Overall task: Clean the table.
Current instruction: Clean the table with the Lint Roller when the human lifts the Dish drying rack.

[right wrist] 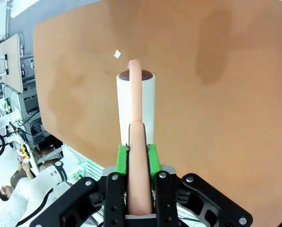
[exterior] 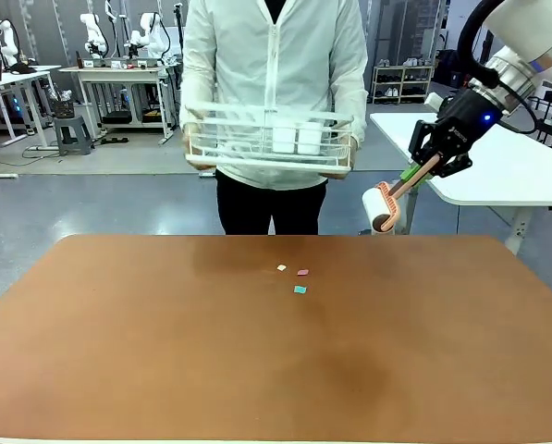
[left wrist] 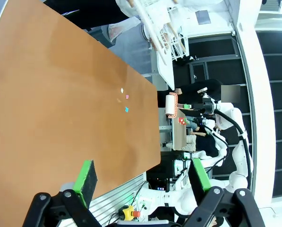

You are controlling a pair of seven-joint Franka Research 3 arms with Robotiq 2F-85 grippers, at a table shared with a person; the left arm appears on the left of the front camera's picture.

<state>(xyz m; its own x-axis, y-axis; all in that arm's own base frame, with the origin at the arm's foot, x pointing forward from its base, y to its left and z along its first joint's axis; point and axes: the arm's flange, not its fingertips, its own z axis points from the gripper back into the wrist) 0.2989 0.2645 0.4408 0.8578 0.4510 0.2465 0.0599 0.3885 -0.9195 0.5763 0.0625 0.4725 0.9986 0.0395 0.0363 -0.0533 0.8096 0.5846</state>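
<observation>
**Lint roller pinched near the far right corner, 3 scraps mid-table**

The table fills the foreground: a wide, matte reddish-brown top, leather-like, with rounded corners. 3 small flat scraps lie close together near its far middle, a white scrap, a pink scrap and a teal scrap.

The right gripper pinches the smooth peach handle of a lint roller, whose white cylindrical roll hangs raised by the far right corner. The right wrist view shows the green pads pressed against both sides of that handle.

The left wrist view shows the left gripper spread wide and holding nothing, above the table's edge.

Across the table, a person holds a pale wire basket in both hands.
</observation>
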